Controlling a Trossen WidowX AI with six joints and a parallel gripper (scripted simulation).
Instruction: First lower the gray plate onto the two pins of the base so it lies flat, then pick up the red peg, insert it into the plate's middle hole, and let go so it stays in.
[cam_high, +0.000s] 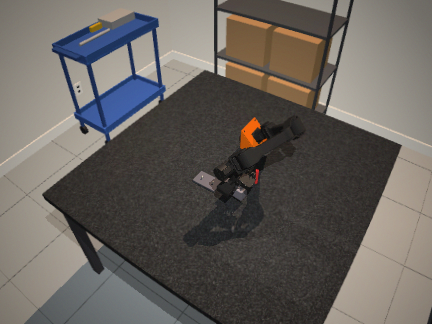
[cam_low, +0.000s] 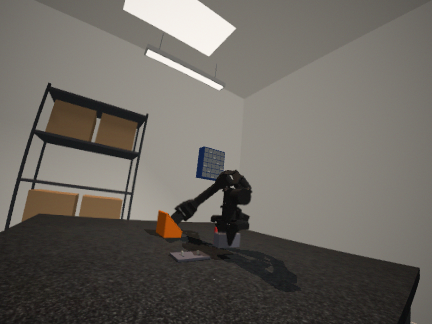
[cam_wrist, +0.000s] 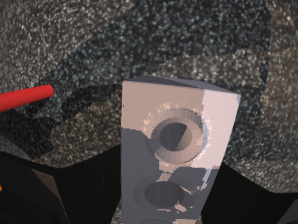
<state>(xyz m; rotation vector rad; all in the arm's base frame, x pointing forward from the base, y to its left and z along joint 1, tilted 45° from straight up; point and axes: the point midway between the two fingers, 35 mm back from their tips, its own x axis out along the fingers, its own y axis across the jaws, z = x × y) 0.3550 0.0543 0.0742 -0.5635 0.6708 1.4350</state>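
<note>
My build: matte black, with one orange part

My gripper (cam_high: 231, 192) (cam_low: 231, 235) has dark fingers; in the wrist view they show as broad, smooth black shapes with slanting edges. Behind the gripper, my arm (cam_high: 267, 149) (cam_low: 205, 196) is black too, with long slim links and chunky, blocky joints. Farthest from the gripper, an orange wedge-shaped part (cam_high: 248, 135) (cam_low: 167, 226) has a sloping edge and small dark holes. Markings: too small to tell.
</note>
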